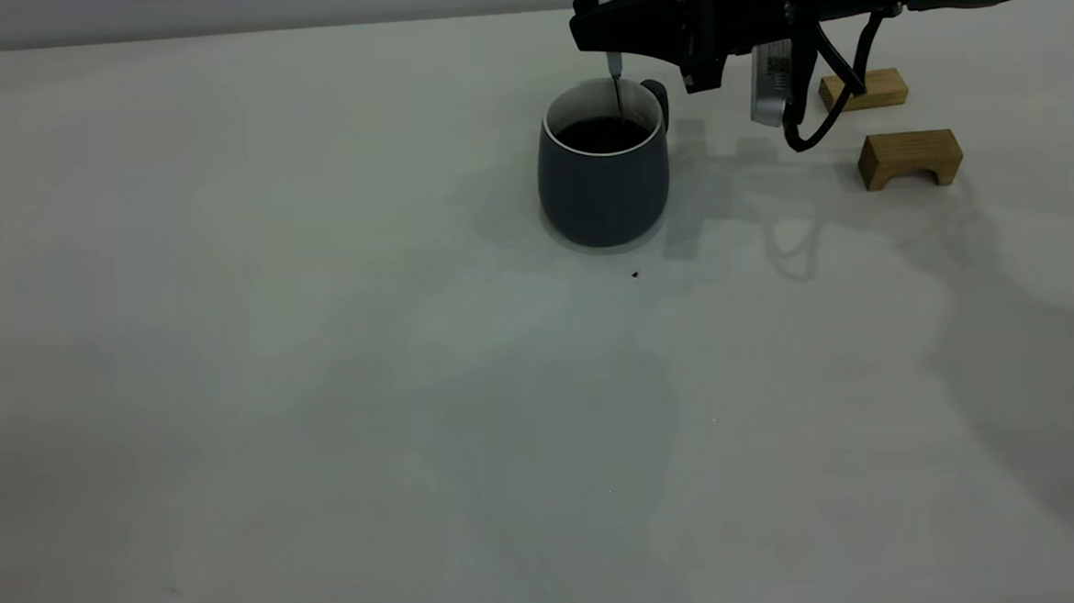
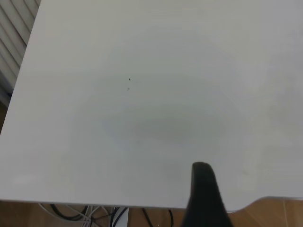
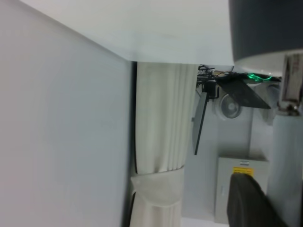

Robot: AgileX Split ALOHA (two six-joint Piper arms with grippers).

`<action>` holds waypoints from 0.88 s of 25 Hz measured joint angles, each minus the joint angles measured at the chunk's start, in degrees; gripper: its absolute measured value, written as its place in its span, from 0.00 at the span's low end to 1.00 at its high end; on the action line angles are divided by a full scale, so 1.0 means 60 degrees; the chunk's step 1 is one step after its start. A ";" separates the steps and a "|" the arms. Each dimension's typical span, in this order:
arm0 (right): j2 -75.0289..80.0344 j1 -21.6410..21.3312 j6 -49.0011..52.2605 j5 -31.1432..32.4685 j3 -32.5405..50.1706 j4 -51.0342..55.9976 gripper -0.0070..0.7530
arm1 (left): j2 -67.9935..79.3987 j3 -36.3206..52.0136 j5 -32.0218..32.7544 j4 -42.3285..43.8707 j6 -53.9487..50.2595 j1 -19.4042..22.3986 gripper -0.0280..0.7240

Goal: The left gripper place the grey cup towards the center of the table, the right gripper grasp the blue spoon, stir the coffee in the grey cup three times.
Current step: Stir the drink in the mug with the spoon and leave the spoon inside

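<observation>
Coffee could slop over the cup rim if the right gripper, clamped on the spoon hanging beneath it, sweeps too wide.

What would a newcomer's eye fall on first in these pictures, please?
First the grey cup near the middle of the table, dark coffee inside. Right above it the right gripper reaches in from the right, jaws shut on the blue spoon, which hangs straight down into the coffee. Two wooden blocks lie to the cup's right.
</observation>
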 joint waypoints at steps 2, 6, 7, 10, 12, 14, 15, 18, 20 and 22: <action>0.0019 -0.0007 0.0000 0.0000 0.0000 -0.0194 0.18 | 0.0000 0.0000 0.0000 0.0000 0.0000 0.0000 0.82; 0.0258 -0.0036 -0.0042 0.0531 -0.0008 -0.0099 0.18 | 0.0000 0.0000 0.0000 0.0000 0.0000 0.0000 0.82; 0.0299 -0.0036 -0.0062 0.0655 -0.0011 -0.0090 0.19 | 0.0000 0.0000 0.0000 0.0000 0.0000 0.0000 0.82; 0.0403 -0.0036 -0.0047 0.0936 -0.0019 -0.0186 0.25 | 0.0000 0.0000 0.0000 0.0000 0.0000 0.0000 0.82; 0.0471 -0.0036 -0.0037 0.0939 -0.0019 -0.0278 0.37 | 0.0000 0.0000 0.0000 0.0000 0.0000 0.0000 0.82; 0.0480 -0.0036 -0.0037 0.0939 -0.0019 -0.0336 0.51 | 0.0000 0.0000 0.0000 0.0000 0.0000 0.0000 0.82; 0.0480 -0.0036 -0.0037 0.0948 -0.0019 -0.0385 0.59 | 0.0000 0.0000 0.0000 0.0000 0.0000 0.0000 0.82; 0.0480 -0.0036 -0.0057 0.0947 -0.0019 -0.0693 0.78 | 0.0000 0.0000 0.0000 0.0000 0.0000 0.0000 0.82; 0.0403 -0.0036 -0.0057 0.0947 -0.0019 -0.1092 0.86 | 0.0000 0.0000 0.0000 0.0000 0.0000 0.0000 0.82; 0.0271 -0.0036 -0.0065 0.0966 -0.0019 -0.1440 0.89 | 0.0000 0.0000 0.0000 0.0000 0.0000 0.0000 0.82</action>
